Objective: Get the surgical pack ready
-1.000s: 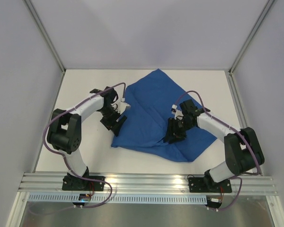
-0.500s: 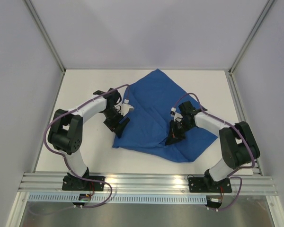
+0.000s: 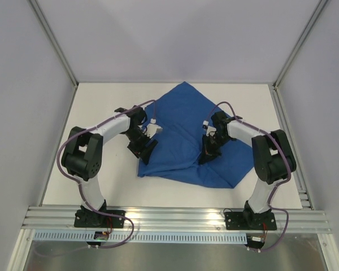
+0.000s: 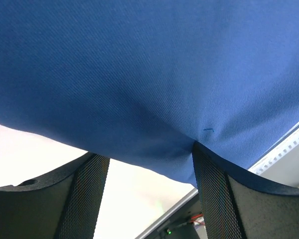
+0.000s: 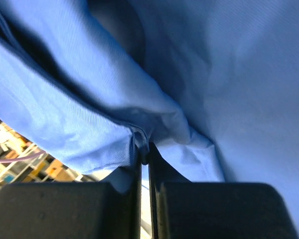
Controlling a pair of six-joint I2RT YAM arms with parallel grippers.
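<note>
Lying on the worktop: large royal-blue cloth drape (image 3: 186, 132), a rumpled sheet spread over the middle and right of the white worktop (image 3: 96, 107), one corner pointing away from the arms; nothing else of the pack shows in any view.
Right hand (image 5: 144, 155): jaws pressed together on a thin raised fold of the drape, near the sheet's middle.
Left hand (image 4: 147, 167): jaws standing wide at the drape's left edge, the hem crossing the gap and touching one finger (image 4: 214, 199); nothing gripped.
Risk, right side: the pinched fold is narrow, so it may slide out under a pull, or only the upper layer may come away.
Risk, left side: with this edge unheld, a pull by the right hand would likely drag the whole sheet rather than open it; the left hand, on closing, could miss the hem.
Top view alone: whole outline of the drape and where each arm reaches it.
Wrist views alone: how each hand's jaws stand, which the arms hide from above; whatever lies beneath the cloth is hidden in all.
</note>
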